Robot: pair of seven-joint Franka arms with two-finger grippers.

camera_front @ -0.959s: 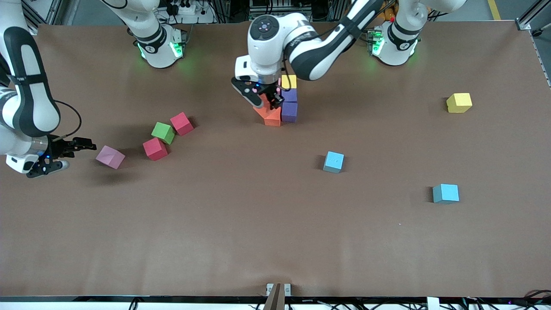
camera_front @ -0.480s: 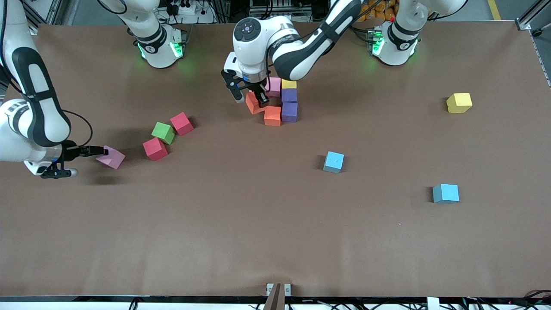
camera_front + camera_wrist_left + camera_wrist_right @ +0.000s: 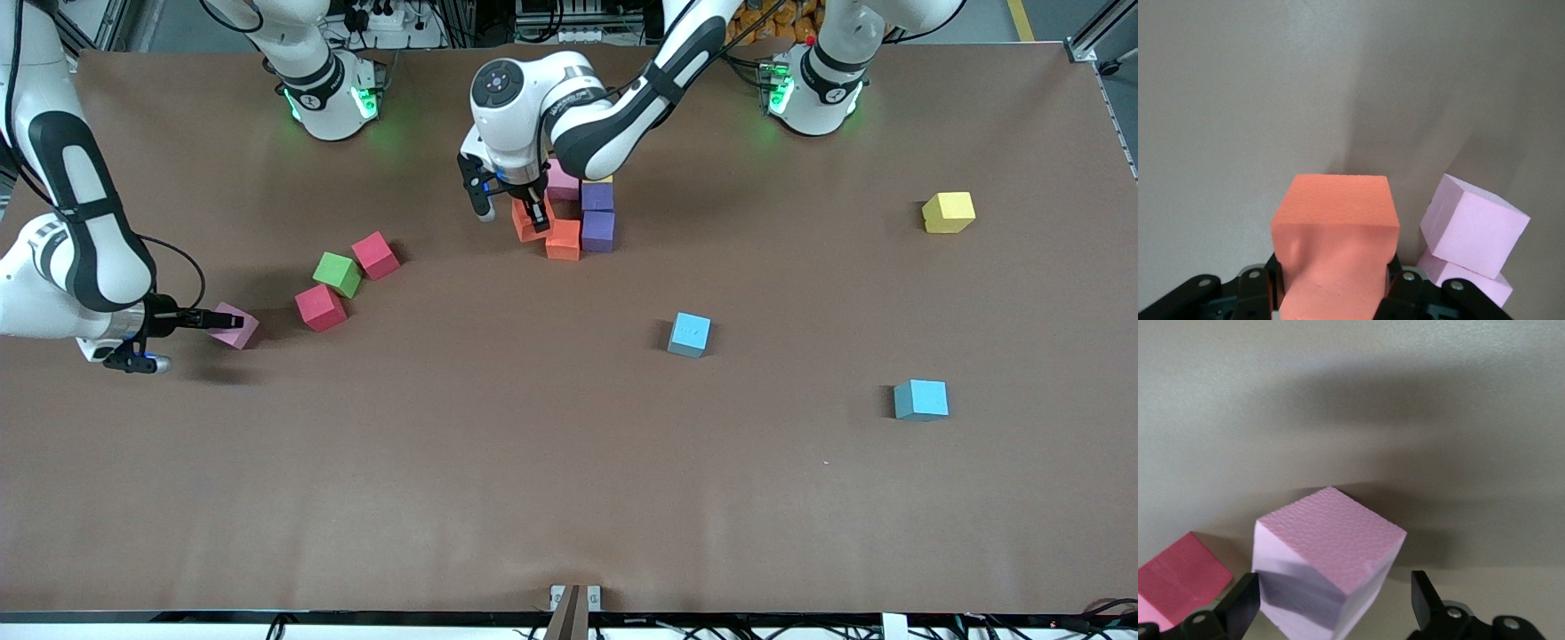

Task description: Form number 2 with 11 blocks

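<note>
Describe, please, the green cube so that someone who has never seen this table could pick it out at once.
Look toward the right arm's end of the brown table, where three cubes sit in a loose cluster. The green cube lies between two pinkish-red cubes, one farther from the front camera and one nearer. It is the only green block on the table.

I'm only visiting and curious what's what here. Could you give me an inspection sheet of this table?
Surface: brown table.
Job's things: cluster of pink, yellow, purple and orange blocks near the bases; two red-pink blocks, two light blue blocks, yellow block loose.
Also the job's: green cube.
Grippers: left gripper jaws shut on orange block beside the cluster; right gripper jaws open around pink block.
Cables: black cable at the right wrist.
Surroundings: wiring by the bases.
</note>
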